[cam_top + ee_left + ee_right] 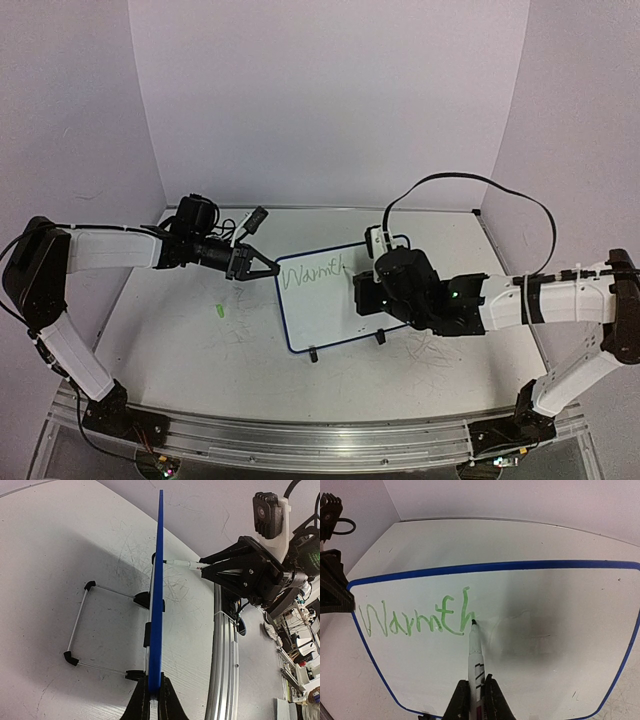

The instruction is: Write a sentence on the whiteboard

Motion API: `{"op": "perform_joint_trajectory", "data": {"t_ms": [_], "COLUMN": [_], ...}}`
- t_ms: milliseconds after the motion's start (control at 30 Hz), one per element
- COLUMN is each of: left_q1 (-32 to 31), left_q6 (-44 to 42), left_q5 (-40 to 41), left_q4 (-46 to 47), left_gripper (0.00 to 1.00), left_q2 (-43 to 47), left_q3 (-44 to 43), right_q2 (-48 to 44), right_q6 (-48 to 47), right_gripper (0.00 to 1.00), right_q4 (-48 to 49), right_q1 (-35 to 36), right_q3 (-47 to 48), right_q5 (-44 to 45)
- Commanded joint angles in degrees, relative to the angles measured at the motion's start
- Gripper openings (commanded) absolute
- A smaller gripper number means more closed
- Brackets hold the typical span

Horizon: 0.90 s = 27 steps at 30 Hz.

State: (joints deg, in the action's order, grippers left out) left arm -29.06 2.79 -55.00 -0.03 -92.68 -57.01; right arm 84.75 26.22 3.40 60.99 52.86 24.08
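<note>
The whiteboard (325,318), white with a thin blue rim, stands tilted on two black feet mid-table. Green handwriting on it, the sentence (312,272), reads "Warmth" (415,617). My left gripper (262,268) is shut on the board's left edge; in the left wrist view its fingers clamp the blue rim (157,605) at the left gripper (154,682). My right gripper (476,685) is shut on a white marker (475,650). The marker's tip touches the board at the foot of the "h". Seen from above, the right gripper (385,288) hovers over the board's right half.
A small green cap (218,310) lies on the table left of the board. Behind the board is its wire stand (80,625). An aluminium rail (320,440) runs along the near table edge. Walls enclose the back and both sides.
</note>
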Motion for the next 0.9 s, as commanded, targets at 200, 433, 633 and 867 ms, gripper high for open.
{"op": "perform_joint_trajectory", "data": {"t_ms": [200, 433, 633, 867], "left_q1": [-1.64, -1.62, -1.62, -1.62], "left_q6": [-1.6, -1.59, -1.64, -1.64], "left_q5": [-1.02, -1.06, -0.82, -1.21], "left_q4": [-2.49, -2.53, -2.6, -2.56], "left_gripper": [0.0, 0.0, 0.0, 0.0], "left_q2": [-0.29, -0.41, -0.18, -0.24], "left_q3": [-1.87, -1.99, -1.82, -2.0], "right_q2": [-1.81, -1.94, -7.58, -8.3], "right_q6": [1.44, 0.25, -1.14, -2.1], "right_gripper": [0.0, 0.0, 0.0, 0.0], "right_q4": [-1.22, -1.06, 1.83, 1.75], "right_q1": [-0.55, -0.56, -0.82, -3.25], "right_q3": [-1.36, 0.48, -1.31, -2.51], "right_q5": [-0.66, -0.38, -0.46, -1.2]}}
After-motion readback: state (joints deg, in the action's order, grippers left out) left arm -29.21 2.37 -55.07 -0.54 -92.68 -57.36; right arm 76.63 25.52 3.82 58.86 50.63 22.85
